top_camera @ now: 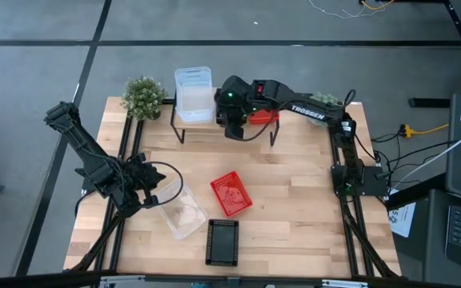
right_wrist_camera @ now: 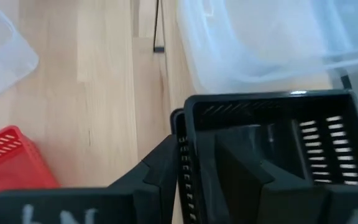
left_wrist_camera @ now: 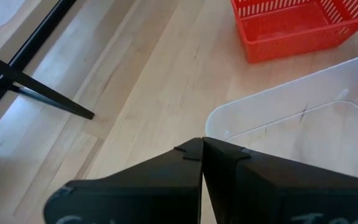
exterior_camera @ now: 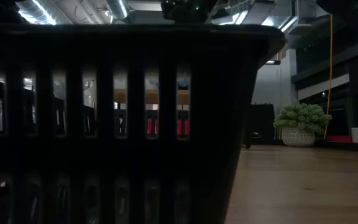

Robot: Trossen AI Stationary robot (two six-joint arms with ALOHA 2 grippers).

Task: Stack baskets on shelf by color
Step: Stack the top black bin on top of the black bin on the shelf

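reaching over the shelf (top_camera: 222,122) at the far edge of the worktop (top_camera: 294,200), the right gripper (top_camera: 232,120) has its fingers part open around the wall of a black basket (right_wrist_camera: 272,149) — one finger inside, one outside, as its wrist view shows. this basket hangs at the shelf's middle, just beside the clear baskets (top_camera: 193,94) stacked on the shelf's left end, with something red (top_camera: 264,116) showing on the other side, half hidden under the arm. the left gripper (top_camera: 146,188) hovers at the near left, fingers pressed together, well above the rim of a clear basket (top_camera: 181,210) lying on the worktop. a red basket (top_camera: 231,194) lies tilted mid-worktop, and another black basket (top_camera: 222,242) stands near the front edge — it fills most of the low view. a potted plant (top_camera: 144,96) stands at the far left corner.
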